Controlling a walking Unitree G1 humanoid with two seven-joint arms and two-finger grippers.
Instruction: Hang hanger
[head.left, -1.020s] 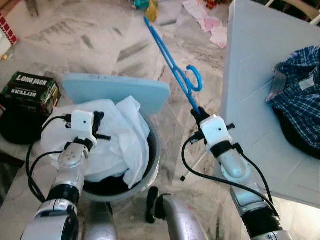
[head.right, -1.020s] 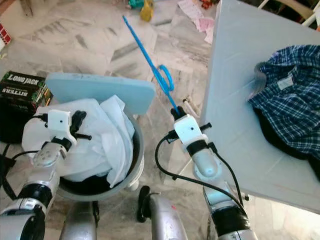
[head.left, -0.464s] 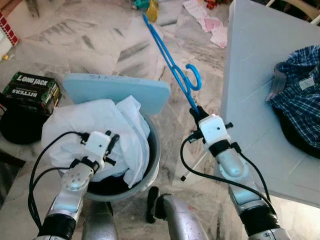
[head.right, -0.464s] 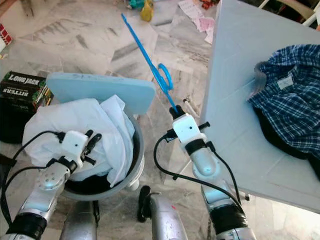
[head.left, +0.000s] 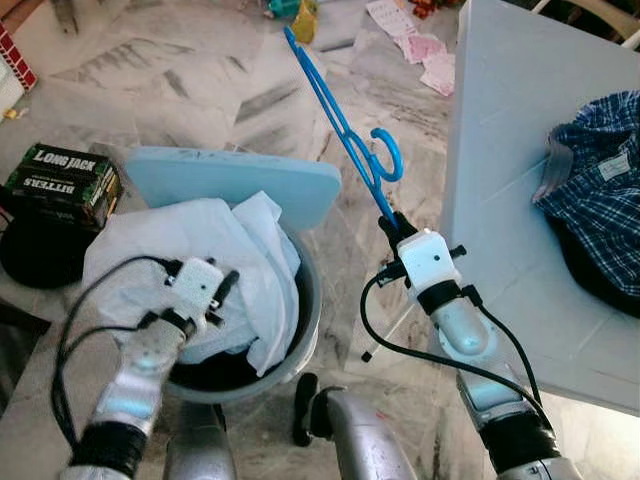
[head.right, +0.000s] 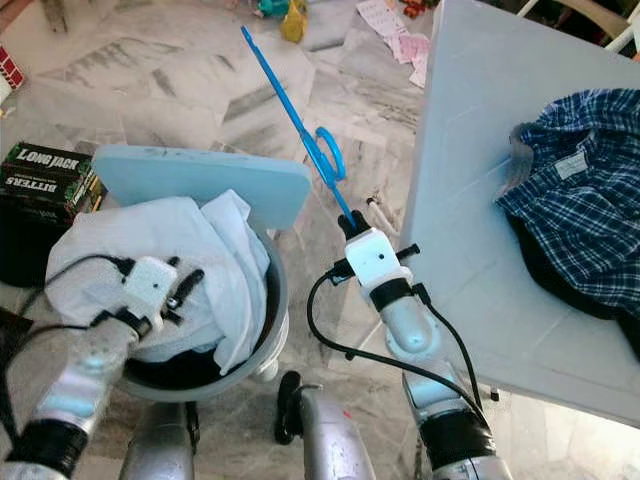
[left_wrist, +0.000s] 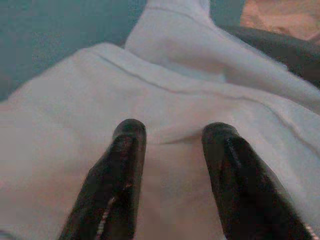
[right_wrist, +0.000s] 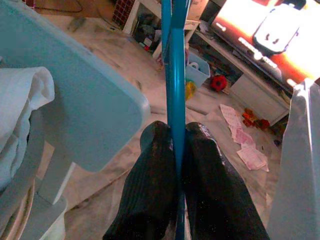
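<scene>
A blue plastic hanger (head.left: 345, 135) sticks up and away from my right gripper (head.left: 392, 224), which is shut on its lower end beside the table's left edge. In the right wrist view the black fingers (right_wrist: 150, 185) pinch the blue hanger (right_wrist: 173, 90). My left gripper (head.left: 224, 290) hovers low over white cloth (head.left: 180, 260) piled in a grey basket (head.left: 305, 330). The left wrist view shows its two fingers (left_wrist: 120, 175) spread apart just above the white cloth (left_wrist: 165, 100), holding nothing.
A light blue board (head.left: 235, 180) leans on the basket's far rim. A white table (head.left: 510, 160) at the right carries a blue plaid shirt (head.left: 600, 190). A dark box marked Long Jack (head.left: 60, 180) sits at the left. Papers and toys (head.left: 420, 45) litter the marble floor.
My left arm has drawn back toward me, its gripper now over the white cloth in the basket. The right gripper and hanger have barely moved.
</scene>
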